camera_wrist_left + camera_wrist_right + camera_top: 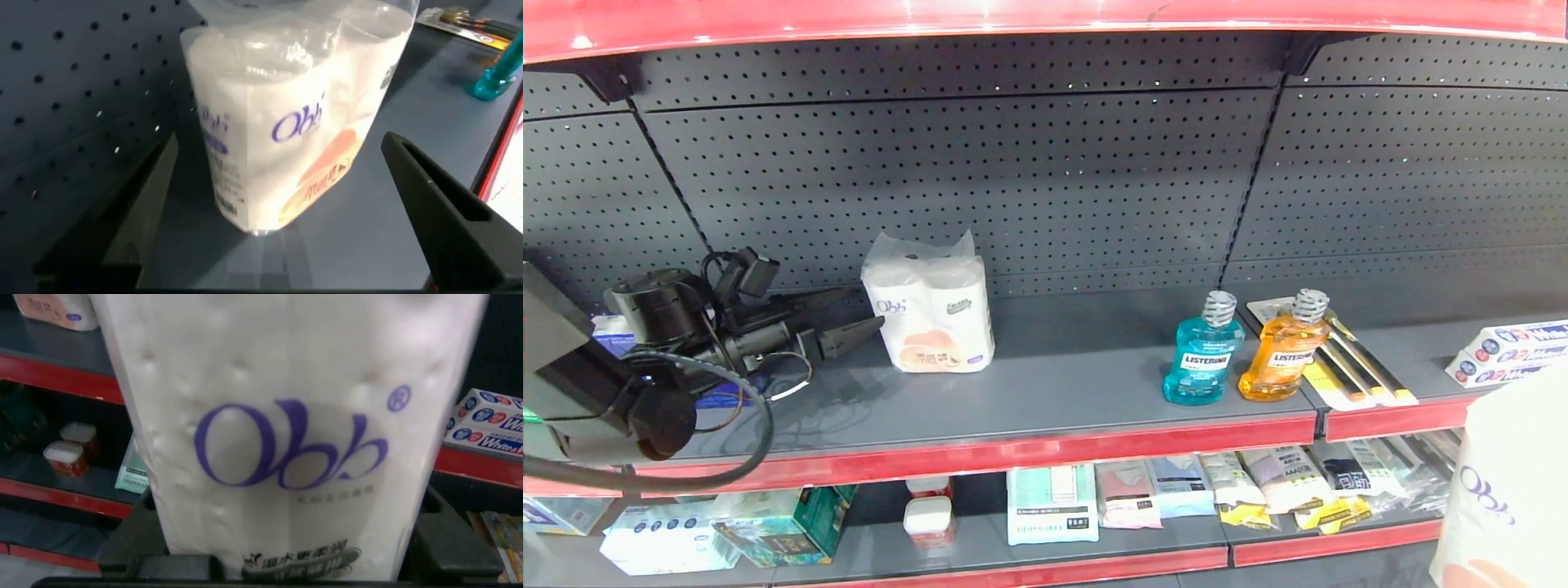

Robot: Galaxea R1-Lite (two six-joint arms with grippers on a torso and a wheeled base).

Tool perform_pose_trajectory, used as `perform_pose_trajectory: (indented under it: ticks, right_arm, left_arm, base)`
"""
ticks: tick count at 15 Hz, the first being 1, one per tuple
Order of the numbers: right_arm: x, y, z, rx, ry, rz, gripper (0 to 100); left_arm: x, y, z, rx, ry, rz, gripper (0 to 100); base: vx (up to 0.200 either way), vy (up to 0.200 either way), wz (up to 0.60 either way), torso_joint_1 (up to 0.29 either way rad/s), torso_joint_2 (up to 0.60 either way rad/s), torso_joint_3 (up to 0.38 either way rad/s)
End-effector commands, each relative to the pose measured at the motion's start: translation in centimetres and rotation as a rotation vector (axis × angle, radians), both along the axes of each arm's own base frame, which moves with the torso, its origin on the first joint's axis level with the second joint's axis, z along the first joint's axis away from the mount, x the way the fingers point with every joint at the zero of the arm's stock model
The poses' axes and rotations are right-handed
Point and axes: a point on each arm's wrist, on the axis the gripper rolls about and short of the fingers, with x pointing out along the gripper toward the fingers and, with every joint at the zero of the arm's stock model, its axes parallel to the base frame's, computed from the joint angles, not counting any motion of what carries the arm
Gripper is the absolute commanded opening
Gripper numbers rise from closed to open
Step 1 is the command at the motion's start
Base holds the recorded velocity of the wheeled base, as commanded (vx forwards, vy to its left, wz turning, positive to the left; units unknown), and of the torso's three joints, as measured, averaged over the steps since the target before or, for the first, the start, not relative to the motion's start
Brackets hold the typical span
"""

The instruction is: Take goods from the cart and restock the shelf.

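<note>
Dark pegboard [1013,180] backs a grey, red-edged store shelf [1054,400]. Toward the left of that shelf, far back near the pegboard, stands the shelved toilet paper pack [929,310], upright in clear plastic wrap. The left gripper [866,314] lies low over the shelf just to the left of it. Its two dark fingers [433,204] are spread wide apart and point at the pack without touching it.

At the near right edge of the head view, below shelf level, is the held toilet paper pack [1503,490], white with purple lettering. The right gripper [290,539] is clamped on it, with a dark finger pressed against each side of the wrap.

To the right on the shelf, a blue mouthwash bottle [1201,355] and an orange mouthwash bottle [1281,351] stand just beside each other. Flat toothbrush packs [1352,367] lie behind and to the right of the orange one. Toothpaste boxes [1507,351] sit at the far right.

On the lower shelf [1013,563] are a green box [800,523], small white-capped jars [929,521] and a row of flat packets [1127,494].
</note>
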Motion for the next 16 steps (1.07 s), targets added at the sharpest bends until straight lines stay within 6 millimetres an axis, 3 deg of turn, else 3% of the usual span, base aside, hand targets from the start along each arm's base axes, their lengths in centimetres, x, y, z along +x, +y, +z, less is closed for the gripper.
perform_pose_trajectory:
  ticks: [1,6,16]
  right_arm:
    - [0.0,0.0,0.0,-0.001,0.002,0.000,0]
    - [0.0,0.0,0.1,-0.007,-0.005,-0.009,0]
    - [-0.3,0.0,-0.2,-0.012,-0.006,-0.010,0]
  left_arm:
    - [0.7,0.1,-0.2,0.000,-0.008,-0.009,100]
    - [1.9,-0.4,-1.6,-0.005,0.010,-0.053,100]
    - [4.4,-0.2,-2.6,-0.024,0.005,-0.096,100]
  base:
    - [0.000,0.000,0.00,0.000,0.00,0.000]
    - [0.000,0.000,0.00,0.000,0.00,0.000]
    - [0.000,0.000,0.00,0.000,0.00,0.000]
